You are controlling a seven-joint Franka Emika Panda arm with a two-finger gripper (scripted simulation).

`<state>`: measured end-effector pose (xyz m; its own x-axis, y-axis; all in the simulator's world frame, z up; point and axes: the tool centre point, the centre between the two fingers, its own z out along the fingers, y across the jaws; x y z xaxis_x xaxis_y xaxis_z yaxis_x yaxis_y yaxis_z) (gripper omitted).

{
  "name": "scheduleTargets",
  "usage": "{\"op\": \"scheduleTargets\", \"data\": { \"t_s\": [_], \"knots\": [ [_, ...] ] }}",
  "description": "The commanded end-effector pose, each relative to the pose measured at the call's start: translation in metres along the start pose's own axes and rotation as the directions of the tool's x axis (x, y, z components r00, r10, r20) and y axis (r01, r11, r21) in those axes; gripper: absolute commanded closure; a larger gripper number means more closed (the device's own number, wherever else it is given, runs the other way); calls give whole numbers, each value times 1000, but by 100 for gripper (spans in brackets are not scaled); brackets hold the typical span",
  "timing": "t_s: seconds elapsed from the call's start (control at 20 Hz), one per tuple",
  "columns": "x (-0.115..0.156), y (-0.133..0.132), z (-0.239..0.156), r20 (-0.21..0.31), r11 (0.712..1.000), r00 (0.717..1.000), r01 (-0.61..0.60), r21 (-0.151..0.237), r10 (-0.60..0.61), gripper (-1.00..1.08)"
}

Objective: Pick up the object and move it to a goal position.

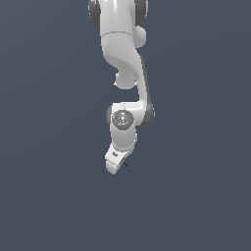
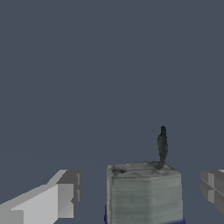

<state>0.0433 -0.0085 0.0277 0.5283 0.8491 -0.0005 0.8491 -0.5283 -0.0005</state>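
Note:
In the wrist view the object (image 2: 144,194), a grey-beige block with a dark blue lower edge and a thin dark stalk (image 2: 162,144) rising from its top, sits between my two fingers. My gripper (image 2: 140,199) is open. One finger (image 2: 65,199) and the other finger (image 2: 213,190) each stand a small gap away from the block's sides. In the exterior view the white arm reaches down to the floor and my gripper (image 1: 114,165) covers the block. Only a thin dark sliver (image 1: 126,164) shows beside it.
The plain dark grey-blue floor (image 1: 196,196) fills both views. The arm's white links (image 1: 122,54) hang over the middle of the exterior view. No goal marker and no other objects show.

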Motion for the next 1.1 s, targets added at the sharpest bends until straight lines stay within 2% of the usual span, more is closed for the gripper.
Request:
{"op": "scheduleTargets", "data": {
  "t_s": [0.0,0.25,0.3,1.05],
  "knots": [
    [0,0,10,0,1000,1000,1,0,-1,-92],
    [0,1,15,0,1000,1000,1,0,-1,-92],
    [0,1,15,0,1000,1000,1,0,-1,108],
    [6,2,15,0,1000,1000,1,0,-1,108]
  ]
}}
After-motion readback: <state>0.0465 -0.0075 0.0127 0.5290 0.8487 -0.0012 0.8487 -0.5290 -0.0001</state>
